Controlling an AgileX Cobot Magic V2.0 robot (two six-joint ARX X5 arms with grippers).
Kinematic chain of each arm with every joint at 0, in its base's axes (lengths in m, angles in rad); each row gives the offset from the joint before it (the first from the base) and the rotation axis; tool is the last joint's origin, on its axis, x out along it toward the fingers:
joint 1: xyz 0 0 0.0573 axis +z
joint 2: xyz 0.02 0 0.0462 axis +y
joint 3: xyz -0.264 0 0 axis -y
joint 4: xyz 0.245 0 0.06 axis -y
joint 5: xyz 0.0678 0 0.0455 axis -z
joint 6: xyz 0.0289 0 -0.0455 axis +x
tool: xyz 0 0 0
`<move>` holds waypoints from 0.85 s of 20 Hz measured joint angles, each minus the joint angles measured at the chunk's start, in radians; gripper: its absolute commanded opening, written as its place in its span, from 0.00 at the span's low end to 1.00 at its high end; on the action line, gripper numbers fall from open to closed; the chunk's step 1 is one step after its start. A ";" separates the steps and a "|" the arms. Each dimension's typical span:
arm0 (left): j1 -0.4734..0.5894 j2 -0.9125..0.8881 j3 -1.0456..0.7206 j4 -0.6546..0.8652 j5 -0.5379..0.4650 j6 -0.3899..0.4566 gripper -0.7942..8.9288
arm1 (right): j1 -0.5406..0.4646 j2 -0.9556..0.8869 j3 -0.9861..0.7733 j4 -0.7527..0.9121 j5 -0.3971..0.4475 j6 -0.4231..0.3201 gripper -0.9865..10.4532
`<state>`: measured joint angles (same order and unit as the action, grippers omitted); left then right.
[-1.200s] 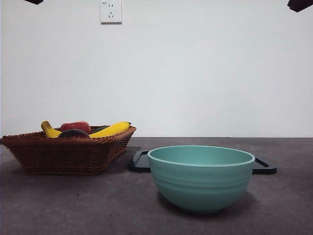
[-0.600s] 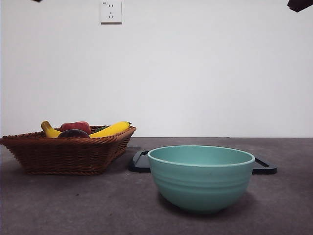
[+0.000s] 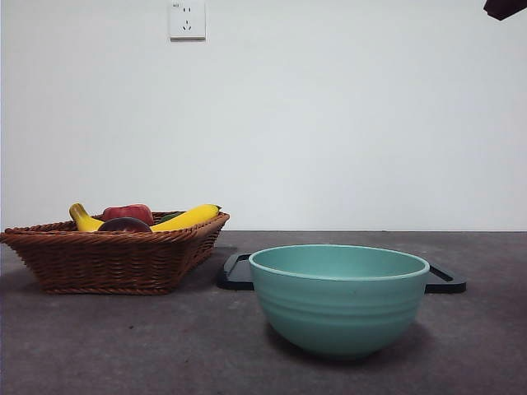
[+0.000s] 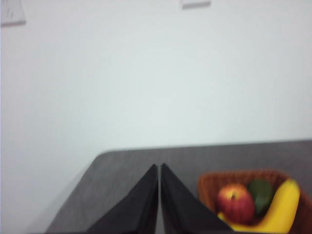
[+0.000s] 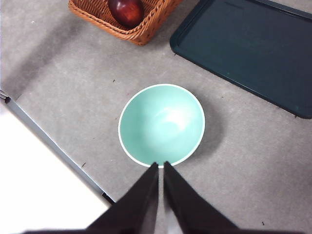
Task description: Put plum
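Front view: one brown woven wicker basket (image 3: 115,259) sits at the left of the frame on the grey matte surface (image 3: 123,346), one pale green ceramic bowl (image 3: 338,296) at lower centre, and one dark flat tray (image 3: 239,271) behind the bowl, mostly hidden by it. Above the basket rim show two yellow bananas (image 3: 188,218), one red apple-like fruit (image 3: 128,212), and the dark purple-maroon plum (image 3: 123,224), only its top visible. A white wall carries one socket (image 3: 187,19). One black arm tip (image 3: 504,7) is cut off at the upper right corner.

Left wrist view: blurred. The left gripper (image 4: 159,168) has its fingers pressed together, holding nothing, above the surface beside the basket at lower right.

Right wrist view: the right gripper (image 5: 161,165) has its fingers nearly touching, empty, over the bowl's rim. The plum lies in the basket corner at the top of the frame.
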<state>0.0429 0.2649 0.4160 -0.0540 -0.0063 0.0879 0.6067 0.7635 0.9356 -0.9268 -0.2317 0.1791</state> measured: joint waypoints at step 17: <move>0.029 -0.260 -0.371 -0.142 0.000 0.000 0.09 | 0.000 0.000 0.000 0.000 0.000 0.000 0.09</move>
<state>0.0719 0.0051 0.0452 -0.1955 -0.0063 0.0875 0.6067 0.7635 0.9356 -0.9268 -0.2317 0.1791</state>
